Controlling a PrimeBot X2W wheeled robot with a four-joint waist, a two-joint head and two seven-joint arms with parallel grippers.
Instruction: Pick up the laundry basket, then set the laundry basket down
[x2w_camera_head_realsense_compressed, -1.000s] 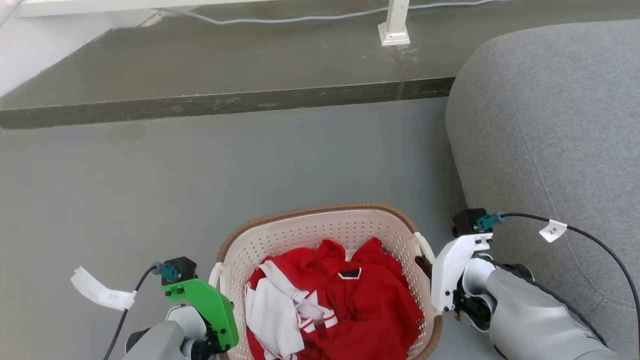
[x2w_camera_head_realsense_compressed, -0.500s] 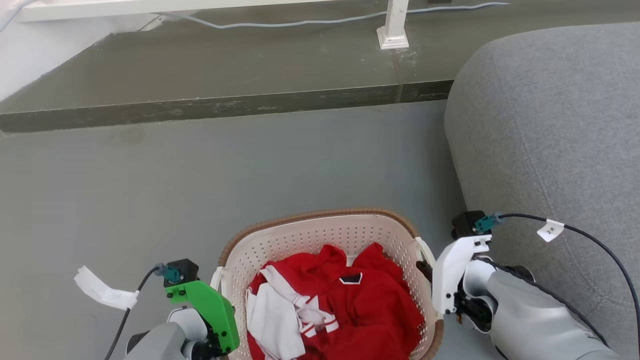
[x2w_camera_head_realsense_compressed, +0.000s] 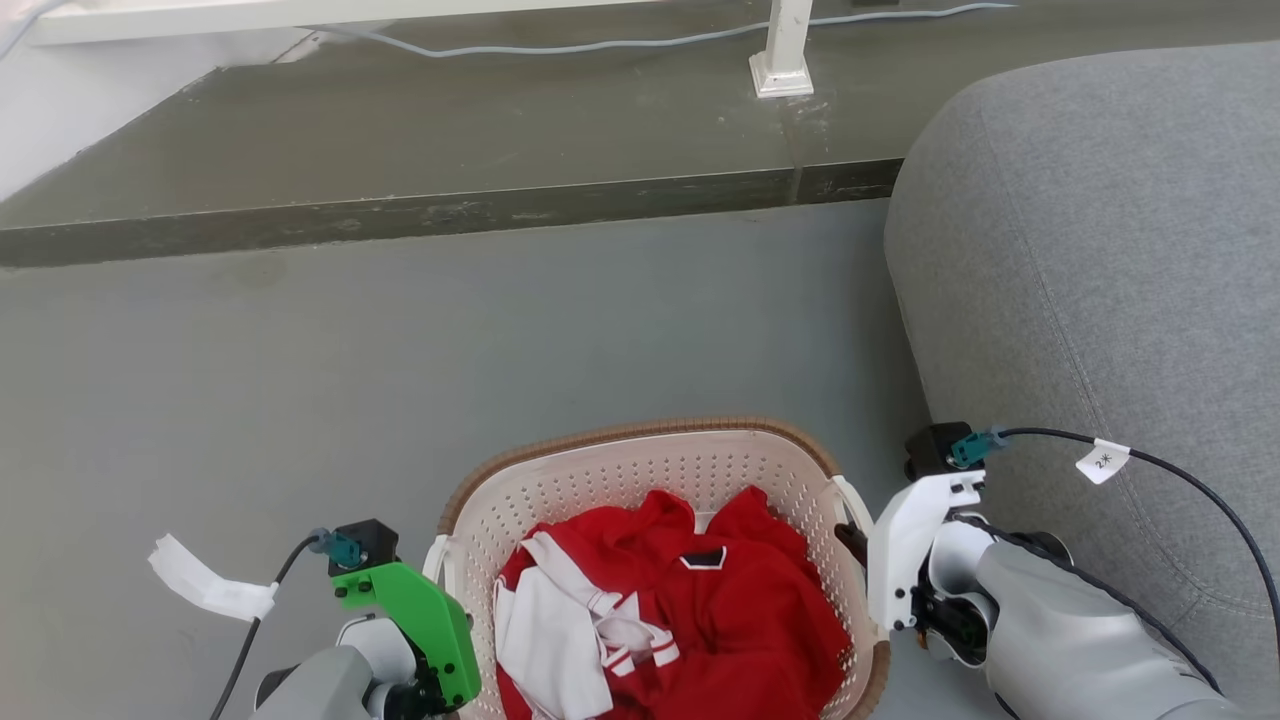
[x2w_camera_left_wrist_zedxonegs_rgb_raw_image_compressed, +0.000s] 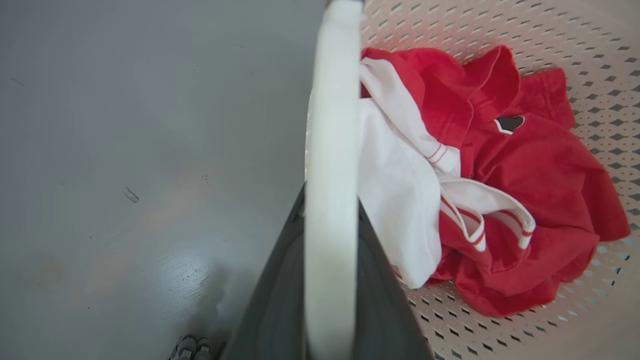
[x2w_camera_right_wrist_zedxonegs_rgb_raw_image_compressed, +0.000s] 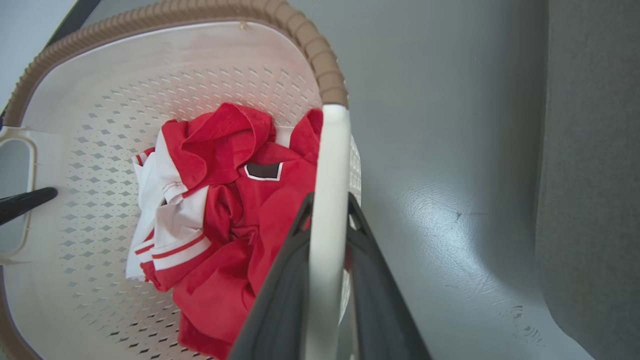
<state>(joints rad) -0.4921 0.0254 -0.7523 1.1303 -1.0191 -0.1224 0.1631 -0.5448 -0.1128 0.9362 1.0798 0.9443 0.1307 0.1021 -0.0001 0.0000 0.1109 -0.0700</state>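
Note:
The laundry basket (x2w_camera_head_realsense_compressed: 640, 436) is cream with a perforated wall and a brown rim, at the bottom centre of the head view. Red and white clothes (x2w_camera_head_realsense_compressed: 690, 610) lie inside it. My left gripper (x2w_camera_left_wrist_zedxonegs_rgb_raw_image_compressed: 331, 200) is shut on the basket's white left handle (x2w_camera_left_wrist_zedxonegs_rgb_raw_image_compressed: 332, 125), one dark finger on each side. My right gripper (x2w_camera_right_wrist_zedxonegs_rgb_raw_image_compressed: 329, 200) is shut the same way on the right handle (x2w_camera_right_wrist_zedxonegs_rgb_raw_image_compressed: 331, 150). In the head view the left gripper (x2w_camera_head_realsense_compressed: 432, 640) sits under its green mount and the right gripper (x2w_camera_head_realsense_compressed: 858, 545) under its white mount. I cannot tell whether the basket touches the floor.
A grey sofa (x2w_camera_head_realsense_compressed: 1100, 300) stands close on the right, next to my right arm. Ahead, a dark raised step (x2w_camera_head_realsense_compressed: 450, 212) crosses the floor, with a white post (x2w_camera_head_realsense_compressed: 783, 50) and a cable (x2w_camera_head_realsense_compressed: 600, 42) on it. Bare grey floor (x2w_camera_head_realsense_compressed: 450, 350) lies between step and basket.
The whole head picture has shifted down slightly, so the camera moved. Both grippers keep the same hold on the handles, and the clothes lie as before.

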